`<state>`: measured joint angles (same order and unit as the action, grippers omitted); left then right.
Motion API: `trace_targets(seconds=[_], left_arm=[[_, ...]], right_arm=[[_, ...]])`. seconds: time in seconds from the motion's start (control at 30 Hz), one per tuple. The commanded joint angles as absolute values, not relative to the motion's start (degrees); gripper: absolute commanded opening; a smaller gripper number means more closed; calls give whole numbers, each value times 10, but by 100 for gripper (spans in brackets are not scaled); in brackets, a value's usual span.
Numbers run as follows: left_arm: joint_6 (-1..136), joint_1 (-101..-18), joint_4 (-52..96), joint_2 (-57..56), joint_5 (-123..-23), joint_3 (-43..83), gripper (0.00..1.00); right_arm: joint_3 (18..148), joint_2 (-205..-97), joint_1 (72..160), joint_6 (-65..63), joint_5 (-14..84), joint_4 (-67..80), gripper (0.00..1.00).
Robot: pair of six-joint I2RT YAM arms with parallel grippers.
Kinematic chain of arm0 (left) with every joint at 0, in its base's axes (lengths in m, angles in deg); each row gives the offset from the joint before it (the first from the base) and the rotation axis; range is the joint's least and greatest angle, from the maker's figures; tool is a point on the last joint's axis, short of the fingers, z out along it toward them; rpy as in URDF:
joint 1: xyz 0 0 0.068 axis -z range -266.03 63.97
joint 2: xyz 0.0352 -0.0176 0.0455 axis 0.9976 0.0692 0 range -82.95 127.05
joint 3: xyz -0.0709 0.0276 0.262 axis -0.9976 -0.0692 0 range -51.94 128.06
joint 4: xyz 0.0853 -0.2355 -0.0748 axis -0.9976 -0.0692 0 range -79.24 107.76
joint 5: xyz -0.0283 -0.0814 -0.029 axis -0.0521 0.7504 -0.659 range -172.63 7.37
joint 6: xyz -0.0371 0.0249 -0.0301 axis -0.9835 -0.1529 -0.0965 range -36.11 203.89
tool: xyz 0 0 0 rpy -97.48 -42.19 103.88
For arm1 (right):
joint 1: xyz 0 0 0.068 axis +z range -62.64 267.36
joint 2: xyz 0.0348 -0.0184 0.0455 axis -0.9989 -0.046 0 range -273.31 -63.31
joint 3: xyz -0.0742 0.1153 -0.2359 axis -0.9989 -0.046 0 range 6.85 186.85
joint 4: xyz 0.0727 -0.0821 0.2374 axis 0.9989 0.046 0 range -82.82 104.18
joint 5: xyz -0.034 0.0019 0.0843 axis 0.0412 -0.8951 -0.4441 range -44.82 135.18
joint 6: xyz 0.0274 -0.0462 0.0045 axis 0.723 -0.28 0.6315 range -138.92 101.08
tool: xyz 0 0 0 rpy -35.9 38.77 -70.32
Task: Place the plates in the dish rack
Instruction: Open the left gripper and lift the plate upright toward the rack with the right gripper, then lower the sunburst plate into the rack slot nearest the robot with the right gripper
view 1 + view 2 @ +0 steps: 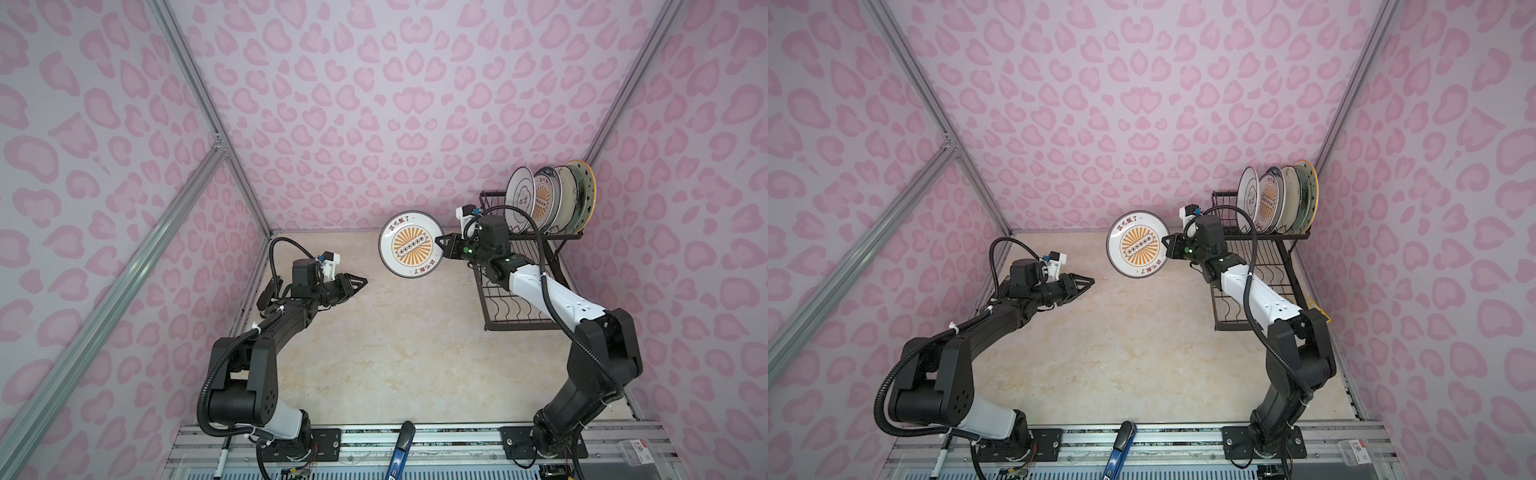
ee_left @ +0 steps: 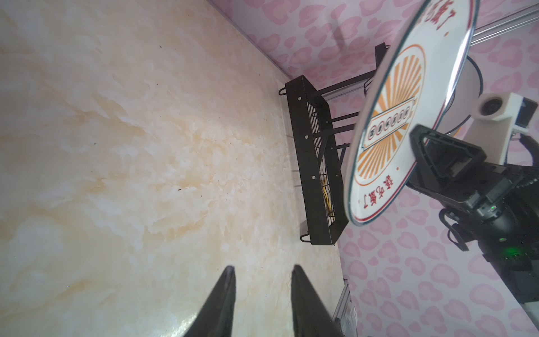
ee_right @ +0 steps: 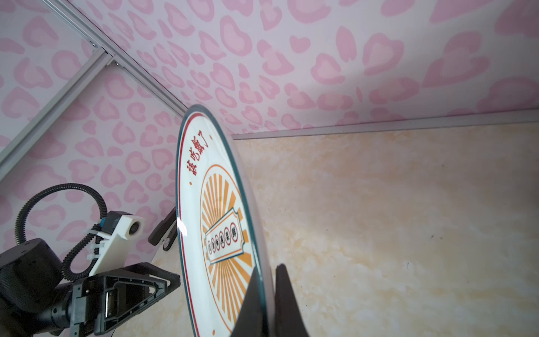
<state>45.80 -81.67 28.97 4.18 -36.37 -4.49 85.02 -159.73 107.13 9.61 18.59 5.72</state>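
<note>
While the right end effector (image 1: 437, 240) pinches the rim of an orange-sunburst plate (image 1: 409, 245), held clear above the worktop (image 1: 395, 353) in both top views, several plates (image 1: 548, 199) stand on edge in the upper tier of the dish rack (image 1: 519, 328). Left wrist view: the left end effector (image 2: 262, 267) is spread, holding nothing, well apart from that plate. Right wrist view: both fingers clamp the plate's edge

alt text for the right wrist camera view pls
The fingers of the right gripper pinch the rim of an orange-sunburst plate, held on edge above a marbled table. The left gripper sits nearby; pink heart-patterned walls behind.
</note>
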Motion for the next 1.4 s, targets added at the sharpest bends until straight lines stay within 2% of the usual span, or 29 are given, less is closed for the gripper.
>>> trace_targets(seconds=[0.0, 0.9, 1.37], left_arm=[[470, -816, 297, 36, -362, -48, 35], [484, -810, 263, 38, -364, -32, 34], [481, -805, 255, 31, -367, -22, 34]], right_arm=[[867, -1584, 1060, 82, 194, 48, 0], [941, -1472, 928, 43, 246, 70, 0], [927, -1416, 905, 1, 343, 100, 0]])
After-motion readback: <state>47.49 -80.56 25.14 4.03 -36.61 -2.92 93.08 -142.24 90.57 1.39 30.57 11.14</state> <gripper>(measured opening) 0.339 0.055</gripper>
